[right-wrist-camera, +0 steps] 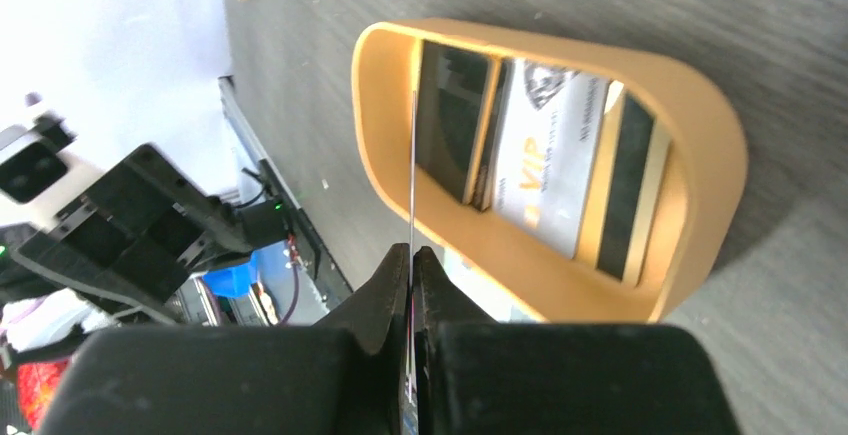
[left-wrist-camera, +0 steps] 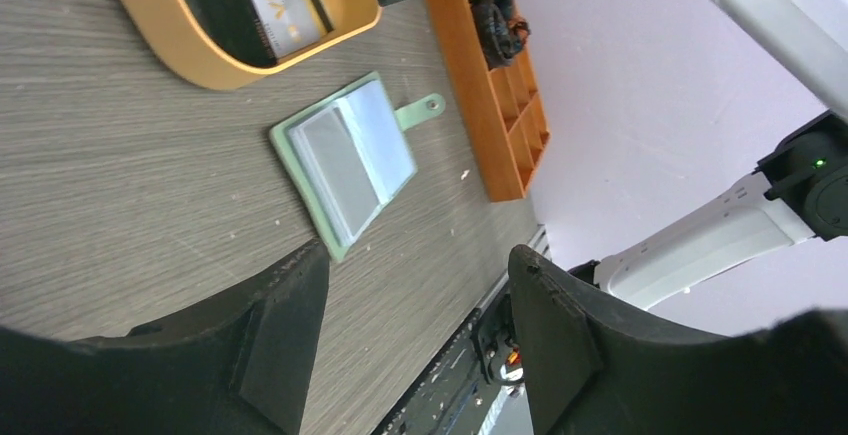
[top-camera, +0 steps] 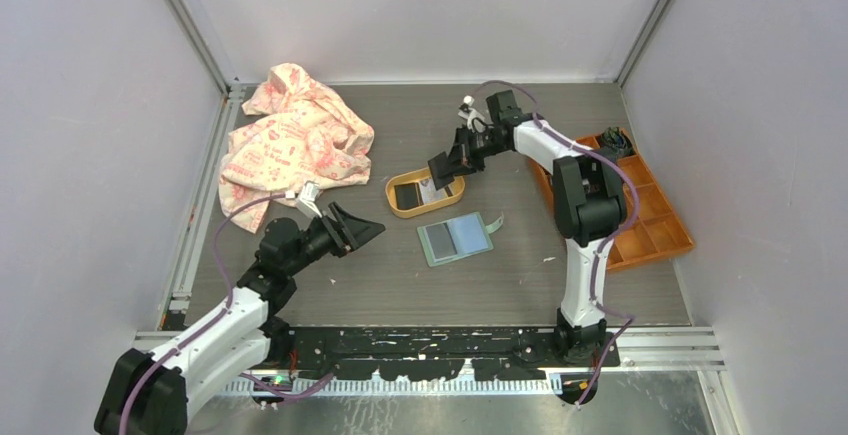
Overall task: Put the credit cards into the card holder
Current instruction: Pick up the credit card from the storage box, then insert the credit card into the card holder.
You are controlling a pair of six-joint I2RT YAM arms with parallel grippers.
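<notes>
Card [right-wrist-camera: 412, 175] pinched edge-on between the closed fingers of the right hand [right-wrist-camera: 410, 255], hanging over the yellow tray [right-wrist-camera: 560, 290]. Lift straight up first, clear of the rim, no dragging across the cards beneath. Then swing toward the green card holder [top-camera: 456, 238], lying unfolded and flat on the tabletop [top-camera: 380, 285] just beside the tray, on the side nearer the arm bases, snap tab out to its right. Tilt the card low and nearly flat, lead with one short edge, aim for the mouth of a greyish slot, slide rather than drop. Slim grip by the look of it, so slow and steady, or risk a twist in the fingers. Left hand [left-wrist-camera: 415, 265] spread wide, holding nothing, hovering near the holder's left: a good spot for pinning the holder down during the slide-in. Now the count: two arms, two hands, one card holder, one tray, one card in the grip. Inside the tray, three faces on show: black card [right-wrist-camera: 450, 115], white card [right-wrist-camera: 550, 175], gold card [right-wrist-camera: 630, 195] with a dark stripe; possibly more stacked under, cannot tell. Off to the sides, one patterned cloth [top-camera: 290, 145], one orange compartment box [top-camera: 660, 225].
</notes>
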